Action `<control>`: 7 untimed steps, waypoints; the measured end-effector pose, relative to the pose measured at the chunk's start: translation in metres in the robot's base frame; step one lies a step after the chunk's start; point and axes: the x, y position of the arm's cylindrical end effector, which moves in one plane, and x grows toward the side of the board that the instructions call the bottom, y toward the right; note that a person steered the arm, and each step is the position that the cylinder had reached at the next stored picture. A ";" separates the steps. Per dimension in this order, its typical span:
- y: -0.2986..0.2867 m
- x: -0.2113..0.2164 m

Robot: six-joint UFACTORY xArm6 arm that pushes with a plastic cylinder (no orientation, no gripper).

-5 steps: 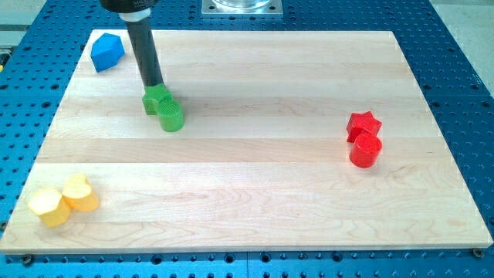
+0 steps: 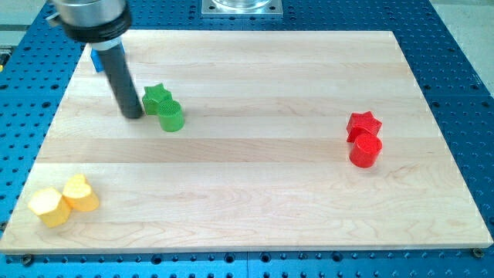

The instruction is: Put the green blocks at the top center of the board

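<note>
- Camera view, surface: pale wooden board (image 2: 255, 193) with lengthwise grain, lying on a blue perforated table (image 2: 463, 85). A grey metal base plate (image 2: 241, 7) sits at the view's top centre, just past the board's top edge.
- Around: blue block (image 2: 96, 59) is up and to the view's left of my tip, mostly hidden behind the rod; shape can't be made out.
- Yellow pair well below my tip, at the board's bottom-left corner: a faceted yellow block (image 2: 45, 206) touching a yellow heart-shaped block (image 2: 80, 192) on its right.
- Red pair far to the view's right of my tip: red star block (image 2: 363, 123) with a red cylinder block (image 2: 365, 150) touching it just below.
- Board between the green pair and the top centre holds no blocks.
- Tool: no fingers or jaws on this arm, just a straight dark rod (image 2: 120, 77); it grasps nothing. My tip (image 2: 133, 116) is down on the board.
- Task blocks: green star block (image 2: 157, 98) is just to the view's right of my tip, near it; contact can't be told. Green cylinder block (image 2: 171, 117) touches the star at its lower right, slightly further right of my tip.
- Both greens sit in the board's upper-left part, well to the view's left of top centre.
</note>
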 end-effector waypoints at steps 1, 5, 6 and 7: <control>0.040 -0.012; 0.062 0.005; 0.071 0.017; 0.075 0.031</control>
